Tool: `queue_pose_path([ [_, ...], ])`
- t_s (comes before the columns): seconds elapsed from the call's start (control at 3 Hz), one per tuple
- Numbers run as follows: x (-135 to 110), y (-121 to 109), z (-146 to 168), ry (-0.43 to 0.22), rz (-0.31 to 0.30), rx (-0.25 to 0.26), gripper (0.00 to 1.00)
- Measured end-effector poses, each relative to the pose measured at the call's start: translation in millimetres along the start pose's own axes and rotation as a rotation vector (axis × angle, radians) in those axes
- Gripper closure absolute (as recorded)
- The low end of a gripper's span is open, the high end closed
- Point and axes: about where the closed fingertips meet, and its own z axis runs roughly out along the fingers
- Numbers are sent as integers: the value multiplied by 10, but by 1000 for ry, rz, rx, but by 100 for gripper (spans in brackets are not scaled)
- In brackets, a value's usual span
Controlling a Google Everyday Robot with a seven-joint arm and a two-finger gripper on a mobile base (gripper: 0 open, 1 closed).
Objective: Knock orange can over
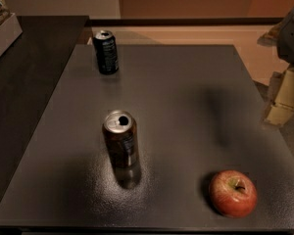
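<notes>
The orange can stands upright near the middle-left of the grey table. Its body is dark brownish-orange and its silver top shows an open pull-tab hole. My gripper is at the right edge of the view, beyond the table's right side. It shows as pale cream parts below a dark grey arm piece. It is far to the right of the can and touches nothing.
A dark blue-black can stands upright at the table's far left. A red apple lies at the front right. A dark counter runs along the left, with a pale box on it.
</notes>
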Motion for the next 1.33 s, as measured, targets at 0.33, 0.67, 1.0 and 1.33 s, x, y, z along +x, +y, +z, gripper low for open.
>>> queue_pose_path([
  [0.33,-1,0,0,0,0,0,0],
  [0.67,-183,54,24,-30,-39,-7,0],
  [1.0,-483,158,95,-102,-73,-24,0],
  [1.33,-875,297,216,-190,-123,-46,0],
])
